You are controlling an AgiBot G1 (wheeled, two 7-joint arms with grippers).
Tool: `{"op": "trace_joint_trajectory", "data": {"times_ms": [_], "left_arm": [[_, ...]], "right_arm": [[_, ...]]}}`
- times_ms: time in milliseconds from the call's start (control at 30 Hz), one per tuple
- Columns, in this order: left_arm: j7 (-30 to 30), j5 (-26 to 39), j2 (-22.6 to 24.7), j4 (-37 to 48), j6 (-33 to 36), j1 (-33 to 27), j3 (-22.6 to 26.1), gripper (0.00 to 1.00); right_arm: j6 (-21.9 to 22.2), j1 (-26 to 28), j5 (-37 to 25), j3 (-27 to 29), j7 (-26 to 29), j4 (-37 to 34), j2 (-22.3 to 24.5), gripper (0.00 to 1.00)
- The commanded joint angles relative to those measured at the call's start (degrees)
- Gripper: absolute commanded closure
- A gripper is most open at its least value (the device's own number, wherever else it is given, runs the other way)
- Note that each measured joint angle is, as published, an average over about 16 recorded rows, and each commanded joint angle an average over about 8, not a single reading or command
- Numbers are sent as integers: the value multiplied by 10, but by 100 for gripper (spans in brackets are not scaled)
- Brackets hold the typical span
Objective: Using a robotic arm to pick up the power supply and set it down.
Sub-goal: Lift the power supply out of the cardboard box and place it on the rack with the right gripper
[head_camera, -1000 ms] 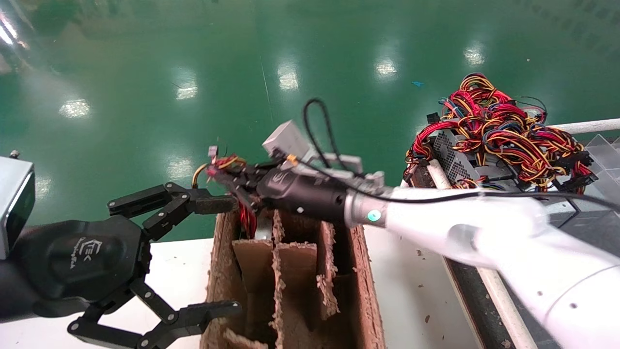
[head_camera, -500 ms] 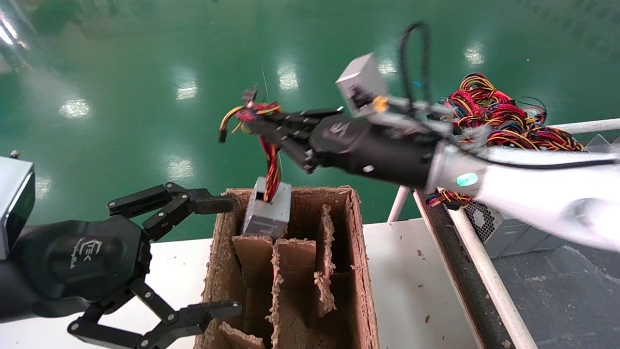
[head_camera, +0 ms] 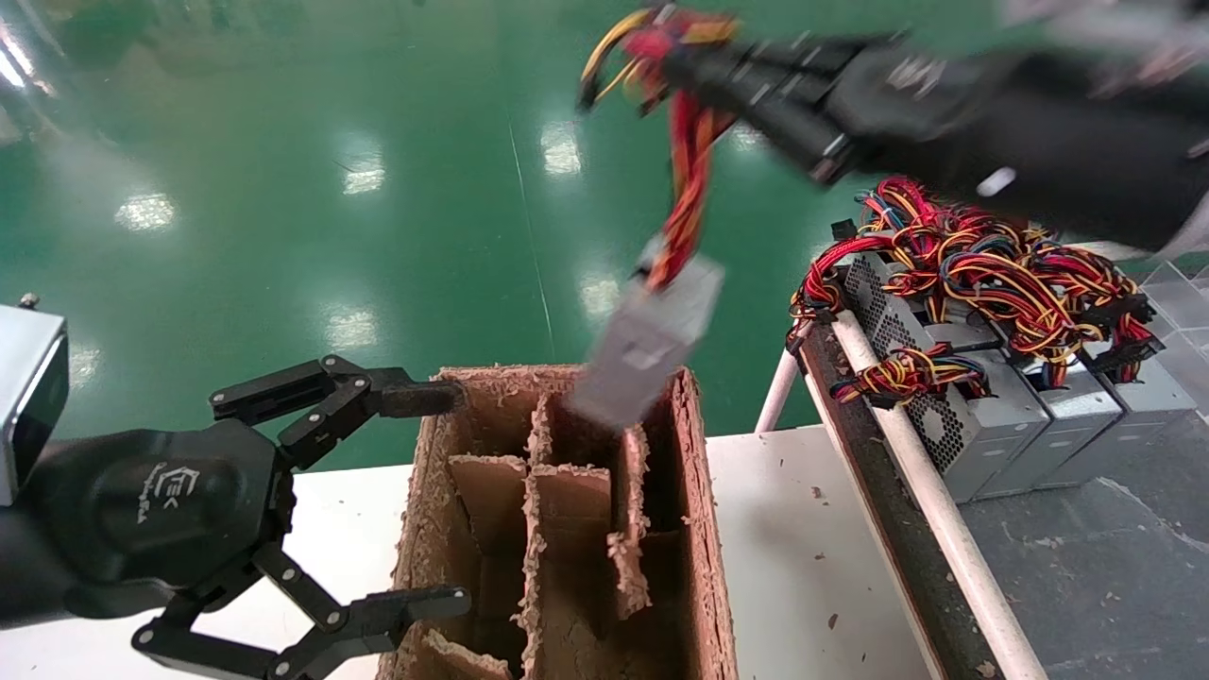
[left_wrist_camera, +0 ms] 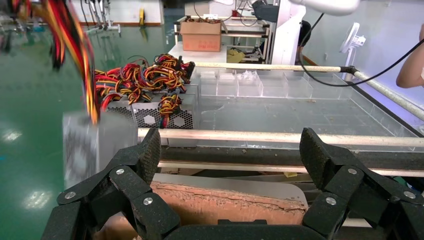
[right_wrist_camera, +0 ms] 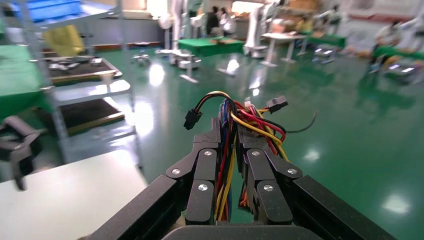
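The power supply, a small grey metal box, hangs tilted in the air over the far right corner of the brown cardboard box. It dangles from its red, yellow and black wires. My right gripper, at the top of the head view, is shut on that wire bundle; the wrist view shows the gripper pinching the wires. My left gripper stands open beside the box's left wall. From the left wrist the power supply appears blurred beyond the open left gripper.
The cardboard box has ragged dividers and stands on a white table. To the right, behind a white rail, several more grey supplies lie under a tangle of wires. Green floor lies beyond.
My right gripper has risen and swung right, lifting the power supply by its wires out of the box's back left compartment. The left gripper has not moved.
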Motion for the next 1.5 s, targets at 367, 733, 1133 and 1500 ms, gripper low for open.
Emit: {"op": "trace_joint_trajectory", "data": {"times_ms": [367,733,1133,1500], "left_arm": [[0,0,0,0,0,0,0,0],[0,0,0,0,0,0,0,0],[0,0,0,0,0,0,0,0],[0,-1,0,0,0,0,0,0]], "right_arm": [[-17,85,-42,8,31,-26,65,100],[-126,75,-8,-1,60,-88,79,100],[-213,45,18,-11,53,-114,68,100],[-193,50,15,-8,53,-109,70,100]]}}
